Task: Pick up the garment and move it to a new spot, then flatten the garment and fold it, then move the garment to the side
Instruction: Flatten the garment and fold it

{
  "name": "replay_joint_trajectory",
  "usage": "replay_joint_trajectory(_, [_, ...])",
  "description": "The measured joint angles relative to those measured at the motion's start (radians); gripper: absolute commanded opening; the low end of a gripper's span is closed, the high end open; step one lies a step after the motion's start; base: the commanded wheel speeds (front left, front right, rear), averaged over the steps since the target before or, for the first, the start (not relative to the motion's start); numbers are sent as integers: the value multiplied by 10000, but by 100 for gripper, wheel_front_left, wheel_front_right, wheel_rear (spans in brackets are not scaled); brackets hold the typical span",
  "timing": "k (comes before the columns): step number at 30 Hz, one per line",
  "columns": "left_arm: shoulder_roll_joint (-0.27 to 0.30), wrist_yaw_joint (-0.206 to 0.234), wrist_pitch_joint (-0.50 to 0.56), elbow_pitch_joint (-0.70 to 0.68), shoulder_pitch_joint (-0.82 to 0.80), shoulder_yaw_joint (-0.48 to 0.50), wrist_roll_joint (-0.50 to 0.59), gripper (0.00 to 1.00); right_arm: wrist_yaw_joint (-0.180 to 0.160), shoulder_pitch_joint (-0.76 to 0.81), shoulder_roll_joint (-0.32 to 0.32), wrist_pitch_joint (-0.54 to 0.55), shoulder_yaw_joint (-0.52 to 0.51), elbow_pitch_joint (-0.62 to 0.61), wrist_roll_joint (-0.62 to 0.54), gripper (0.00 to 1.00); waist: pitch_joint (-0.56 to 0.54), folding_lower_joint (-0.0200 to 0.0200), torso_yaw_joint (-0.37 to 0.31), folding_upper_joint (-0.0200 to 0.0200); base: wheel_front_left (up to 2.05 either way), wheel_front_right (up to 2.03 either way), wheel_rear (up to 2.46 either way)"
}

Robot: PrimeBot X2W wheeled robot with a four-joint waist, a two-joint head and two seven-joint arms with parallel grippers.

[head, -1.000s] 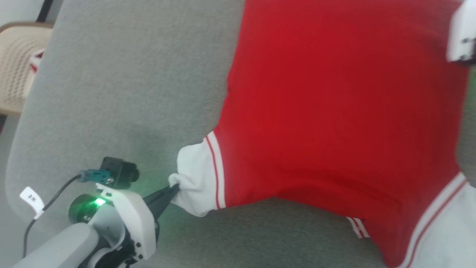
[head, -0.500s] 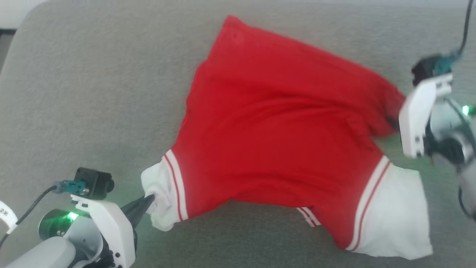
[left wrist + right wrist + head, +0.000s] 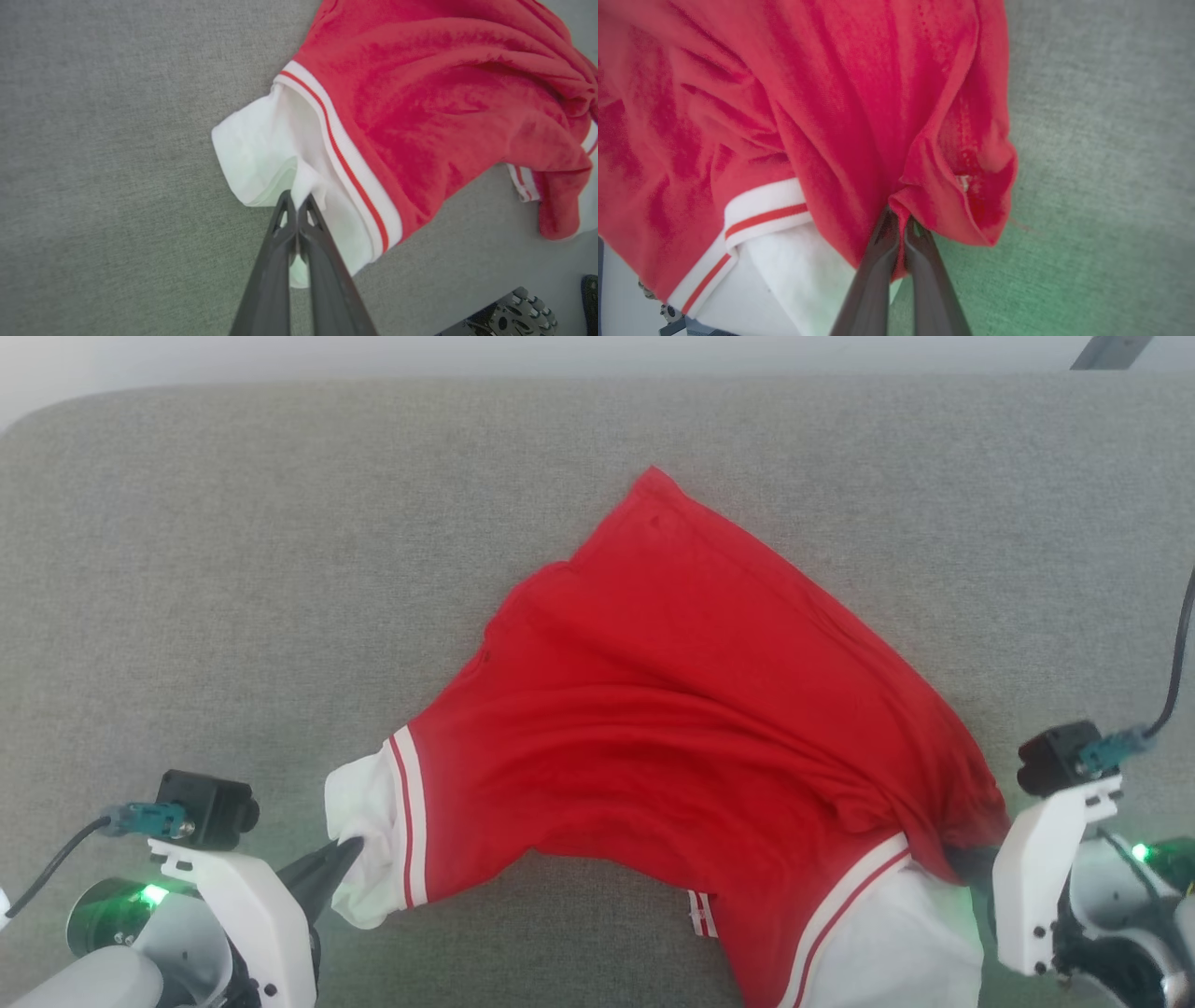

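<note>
The garment (image 3: 672, 728), a red T-shirt with white sleeves and striped seam trim, lies rumpled on the grey padded table (image 3: 233, 569), plain red side up. My left gripper (image 3: 347, 847) at the lower left is shut on the edge of the left white sleeve (image 3: 261, 149); its fingertips (image 3: 286, 201) pinch a fold of white cloth. My right gripper (image 3: 896, 215) at the lower right is shut on a bunched red hem corner (image 3: 962, 196). The right white sleeve (image 3: 887, 943) hangs toward the near edge. Any lettering is hidden.
Grey padded surface spreads bare to the left and far side of the garment. The table's far edge (image 3: 560, 378) runs along the top of the head view. A dark wheeled part of my base (image 3: 509, 317) shows below the near edge.
The head camera has swung, so the whole picture shifted. The right gripper drew back from mid-right to the lower right with the red hem, bunching the cloth. The left gripper keeps its hold on the sleeve.
</note>
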Motion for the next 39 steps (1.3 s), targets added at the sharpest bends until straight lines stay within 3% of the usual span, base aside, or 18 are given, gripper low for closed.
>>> replay_joint_trajectory(1, [8,-13,-10,0,3,6,0,0,4,188,174,-69,-146,-46,-267,0,0,0,-12,0,0,0,0])
replay_joint_trajectory(2, [10,-15,-23,8,26,6,-4,0,6,307,339,-199,-270,-58,-508,36,0,0,-26,0,0,0,0])
replay_joint_trajectory(3, [12,-36,-86,21,52,6,-12,0,8,385,558,-337,-439,-36,-727,84,-1,0,-42,0,0,0,0])
replay_joint_trajectory(4, [12,-48,-88,38,73,8,-21,0,8,467,742,-479,-560,0,-943,100,-6,0,-54,0,0,0,0])
replay_joint_trajectory(9, [19,-102,-140,104,198,-4,-65,0,21,626,1354,-560,-828,-186,-1423,100,-118,0,-98,0,0,0,0])
replay_joint_trajectory(19, [67,-98,-211,38,375,-48,-88,0,-6,659,1471,230,-1618,-3010,-1797,100,-310,0,-15,0,0,0,0])
replay_joint_trajectory(24, [-31,-88,-180,2,372,-107,-67,0,-6,-400,1513,140,-1478,-3369,-2073,100,-322,0,146,0,0,0,0])
replay_joint_trajectory(30, [-290,-192,-71,23,74,-234,54,0,-6,-2561,1624,-1057,-821,-1760,-2410,100,-204,0,495,0,0,0,0])
replay_joint_trajectory(39, [-993,-640,272,360,-834,-543,464,0,2,-5956,1174,-2466,1264,2683,-2614,100,220,0,1403,0,0,0,0])
